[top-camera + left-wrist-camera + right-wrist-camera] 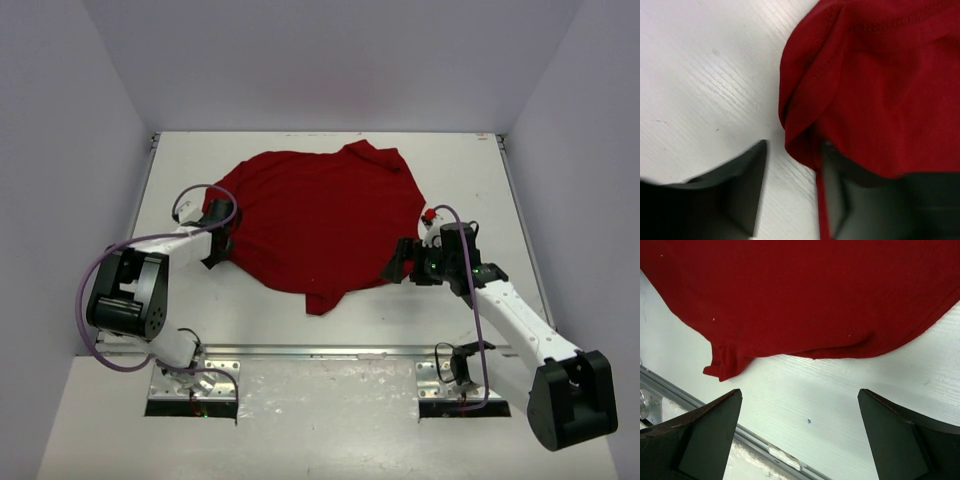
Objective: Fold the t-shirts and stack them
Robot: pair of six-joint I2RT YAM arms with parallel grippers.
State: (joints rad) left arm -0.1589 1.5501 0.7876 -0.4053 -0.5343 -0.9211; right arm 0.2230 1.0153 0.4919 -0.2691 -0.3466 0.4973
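Note:
A deep-red t-shirt lies spread and rumpled on the white table, one corner trailing toward the near edge. My left gripper is at the shirt's left edge. In the left wrist view its fingers are partly drawn together with bare table still showing between them. A fold of the shirt lies beneath the right finger and a thin hem strand hangs along its inner face. My right gripper sits at the shirt's lower right edge, wide open and empty, just short of the hem.
A metal rail runs along the table's near edge and shows under the right gripper. Pale walls close in the left, right and back sides. Bare table lies along both sides of the shirt and in front of it.

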